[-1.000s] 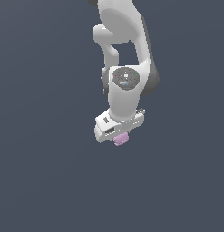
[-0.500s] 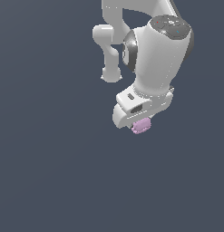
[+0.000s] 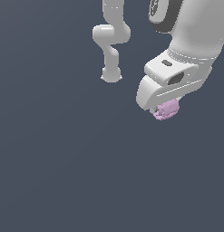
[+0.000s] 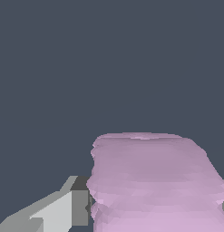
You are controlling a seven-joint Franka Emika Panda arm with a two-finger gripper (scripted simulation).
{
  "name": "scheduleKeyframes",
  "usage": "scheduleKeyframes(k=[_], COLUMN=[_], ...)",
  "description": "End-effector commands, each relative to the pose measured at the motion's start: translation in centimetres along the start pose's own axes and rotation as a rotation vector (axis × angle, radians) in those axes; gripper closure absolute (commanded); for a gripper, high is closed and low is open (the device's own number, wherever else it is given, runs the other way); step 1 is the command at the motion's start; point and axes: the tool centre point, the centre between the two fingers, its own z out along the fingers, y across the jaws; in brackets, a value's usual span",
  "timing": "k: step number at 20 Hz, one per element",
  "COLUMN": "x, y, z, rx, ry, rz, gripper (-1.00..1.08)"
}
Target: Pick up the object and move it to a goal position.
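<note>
Pincer (image 3: 164, 110) pinching pink object (image 3: 166, 109); fingertips mostly hidden under hand, object half-covered.

Nothing but flat slate-blue all around us

We see one even, dark grey-blue backdrop (image 3: 50, 172) filling the exterior view edge to edge, no seam or horizon we can pick out, lighting soft and uniform; the wrist view shows us the same plain tone.

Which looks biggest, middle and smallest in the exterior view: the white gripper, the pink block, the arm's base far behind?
1. The gripper, though being nearest the camera enlarges it.
2. The arm's base looks middle in size, and the pink block smallest.
</note>
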Motion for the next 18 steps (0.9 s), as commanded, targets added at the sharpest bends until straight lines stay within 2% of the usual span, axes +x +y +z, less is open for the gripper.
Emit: scheduleKeyframes(k=[1,9,18], x=[0.5,1.6,2.0], y=[-0.8,-2.4,-2.8], z=[-1.5,-4.3,-5.1], rx=[0.001,0.001,0.001], ry=[-0.001,-0.001,-0.001], rz=[0.001,0.001,0.001], gripper=[1.08,1.08,1.08])
